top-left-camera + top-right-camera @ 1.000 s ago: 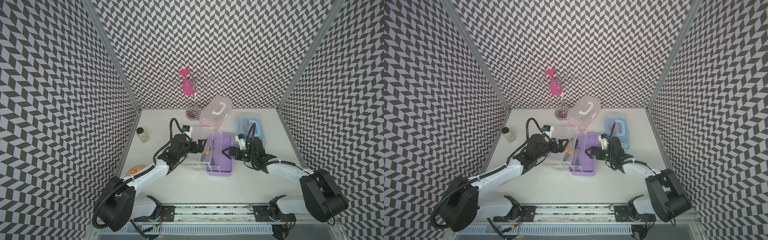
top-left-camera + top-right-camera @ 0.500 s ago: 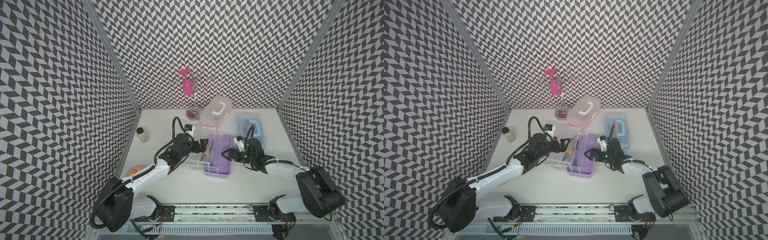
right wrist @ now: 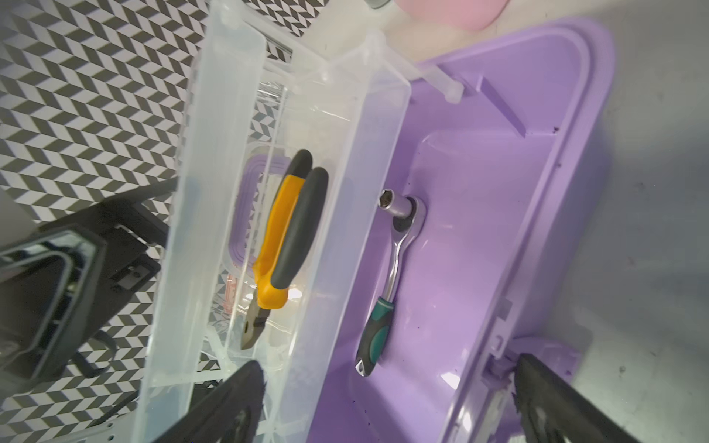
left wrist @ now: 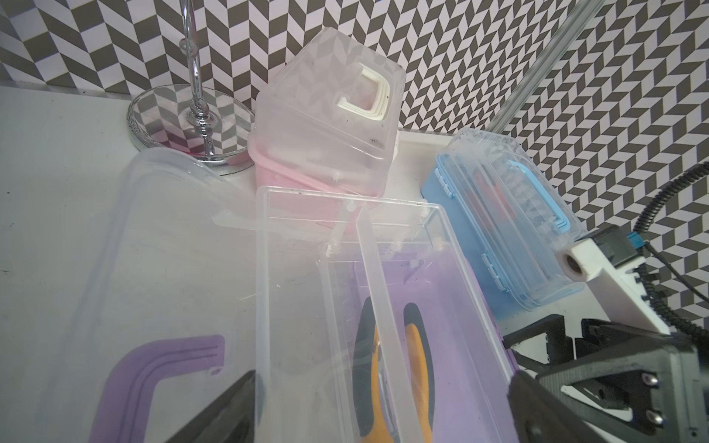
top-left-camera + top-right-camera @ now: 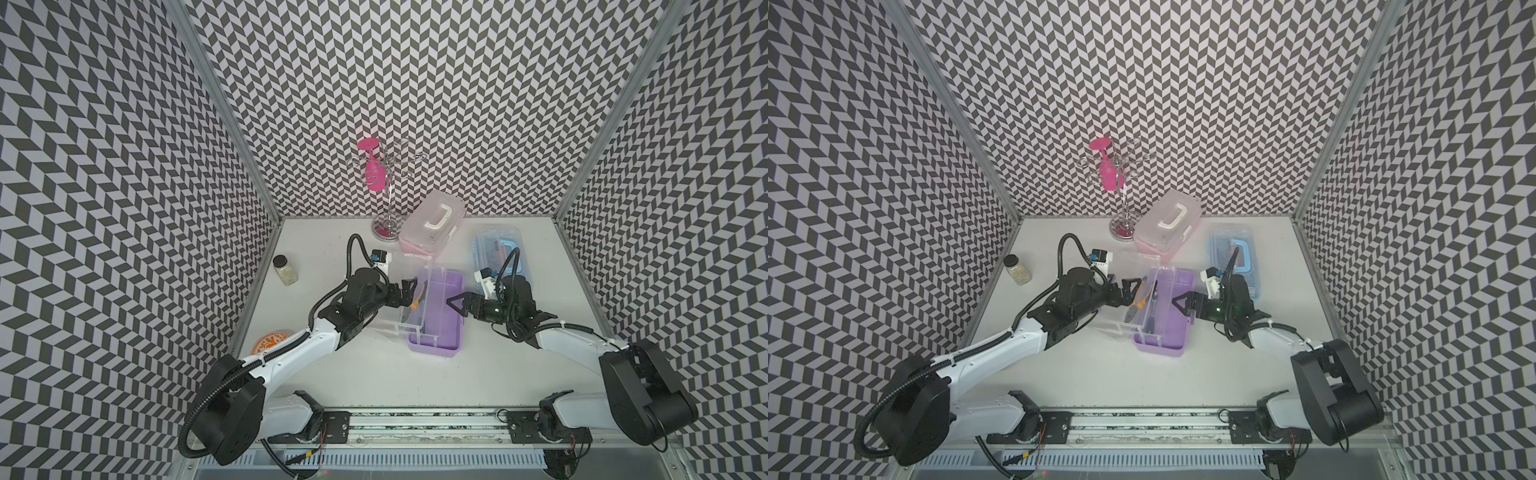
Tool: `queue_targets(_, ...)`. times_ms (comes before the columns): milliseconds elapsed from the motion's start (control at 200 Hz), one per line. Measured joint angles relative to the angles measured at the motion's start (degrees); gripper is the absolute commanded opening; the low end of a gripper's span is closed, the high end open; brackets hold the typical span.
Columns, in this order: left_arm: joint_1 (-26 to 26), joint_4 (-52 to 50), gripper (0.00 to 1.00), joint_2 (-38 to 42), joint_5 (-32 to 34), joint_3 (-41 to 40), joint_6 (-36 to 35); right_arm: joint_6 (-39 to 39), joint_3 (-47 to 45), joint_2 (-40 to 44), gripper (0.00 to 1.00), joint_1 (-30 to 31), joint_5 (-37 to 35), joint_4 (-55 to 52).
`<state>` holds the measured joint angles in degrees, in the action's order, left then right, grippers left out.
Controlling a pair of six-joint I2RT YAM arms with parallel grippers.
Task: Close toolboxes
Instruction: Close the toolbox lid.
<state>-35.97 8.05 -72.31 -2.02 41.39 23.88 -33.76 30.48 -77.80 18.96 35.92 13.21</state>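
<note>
Jaws of the right hand (image 5: 456, 309) stand spread wide and grip nothing, poised over the nearest long rim of the purple toolbox (image 5: 434, 352). In the right wrist view one fingertip (image 3: 544, 391) sits just beside the latch on that rim, and the other hangs over the box's clear tray (image 3: 345, 126). Across the box, the left hand (image 5: 409, 291) is likewise released. Its jaws are wide apart at the outer side of the raised clear tray, above the clear lid (image 4: 172, 249), which is folded back open on that hand's side, and whether they touch the tray cannot be told. Between the two hands the box lies open on the table (image 5: 374, 386). The lifted tray holds yellow-and-black pliers (image 3: 284, 237), and a ratchet wrench (image 3: 395, 268) with a green grip lies on the purple floor just ahead of the right hand. Just behind the right hand's wrist, the light blue toolbox (image 5: 496, 249) lies flat with its clear lid down. Farther out beyond both hands, near the back wall, the pink toolbox (image 5: 428, 224) has its clear lid on and a white handle on top. Just beside it is a wire stand (image 5: 385, 228) with a pink glass (image 5: 372, 174) hung upside down. Well off to the left hand's outer side stands a small jar (image 5: 285, 270) with a black cap. An orange disc (image 5: 272, 341) lies at the table's edge beside the left forearm.
</note>
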Motion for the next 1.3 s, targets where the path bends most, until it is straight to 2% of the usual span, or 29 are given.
queue_targets(361, -0.5, -1.1, 0.99, 0.0, 0.1, 0.8, 0.0, 0.3, 0.7, -3.3, 0.99, 0.2, 0.9, 2.9)
queue_targets(646, -1.9, -3.4, 0.99, -1.3, 1.4, 2.9, -1.0, 1.4, 2.6, -5.5, 1.0, 1.8, -1.8, 1.0)
queue_targets(952, -3.6, -7.1, 0.99, -2.7, 4.4, 5.6, -3.3, 3.0, 6.0, -5.9, 0.96, 3.6, -7.1, -4.4)
queue_targets(1302, -6.0, -9.9, 0.99, -3.1, 11.1, 6.6, -7.9, 3.3, 7.1, -7.4, 0.96, 4.1, -8.2, -4.2)
